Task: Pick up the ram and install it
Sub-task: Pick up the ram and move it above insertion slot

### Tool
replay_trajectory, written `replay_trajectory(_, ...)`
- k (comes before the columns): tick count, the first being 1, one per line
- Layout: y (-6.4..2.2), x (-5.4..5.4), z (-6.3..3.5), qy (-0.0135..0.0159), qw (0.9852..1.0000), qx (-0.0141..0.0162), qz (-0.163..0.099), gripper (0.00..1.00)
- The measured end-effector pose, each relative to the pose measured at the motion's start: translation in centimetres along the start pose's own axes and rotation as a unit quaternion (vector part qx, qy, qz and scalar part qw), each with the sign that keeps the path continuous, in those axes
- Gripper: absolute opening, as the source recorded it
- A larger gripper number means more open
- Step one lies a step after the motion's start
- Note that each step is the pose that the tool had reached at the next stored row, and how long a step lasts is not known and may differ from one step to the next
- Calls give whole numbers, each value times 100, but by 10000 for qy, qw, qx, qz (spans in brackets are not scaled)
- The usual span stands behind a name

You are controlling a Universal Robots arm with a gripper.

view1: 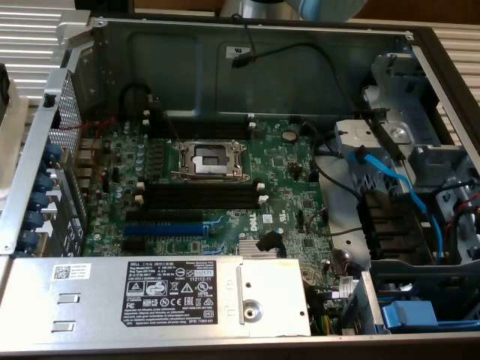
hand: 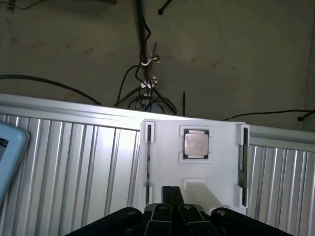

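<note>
Gripper (hand: 175, 212) fingers closed together, hovering near white tray (hand: 216, 147), ram (hand: 241, 162) on edge in tray's side slot, chip (hand: 196, 144) mid-tray, black slots (view1: 199, 196) centre of exterior view

gripper (hand: 172, 195): base cut by edge | ram (hand: 241, 160): edge-on, chips hidden | PSU label (view1: 169, 289): print too small | arm (view1: 259, 7): cut at far edge

I see my arm (view1: 255, 6) above the computer case (view1: 187, 60), silvery with a pale blue cap; my gripper (hand: 173, 209) looks black, perhaps grey-padded.
</note>
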State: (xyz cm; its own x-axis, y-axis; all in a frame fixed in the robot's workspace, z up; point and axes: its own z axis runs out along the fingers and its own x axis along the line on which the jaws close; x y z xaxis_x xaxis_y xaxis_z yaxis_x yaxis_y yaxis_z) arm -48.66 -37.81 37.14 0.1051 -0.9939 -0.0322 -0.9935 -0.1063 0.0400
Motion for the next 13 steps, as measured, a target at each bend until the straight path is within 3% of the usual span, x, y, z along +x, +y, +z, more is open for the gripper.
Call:
replay_trajectory(5, -39, 4, 32, -3, 10000, -27, 0, 10)
replay_trajectory(13, -72, 10, 110, -3, 10000, -27, -3, 10)
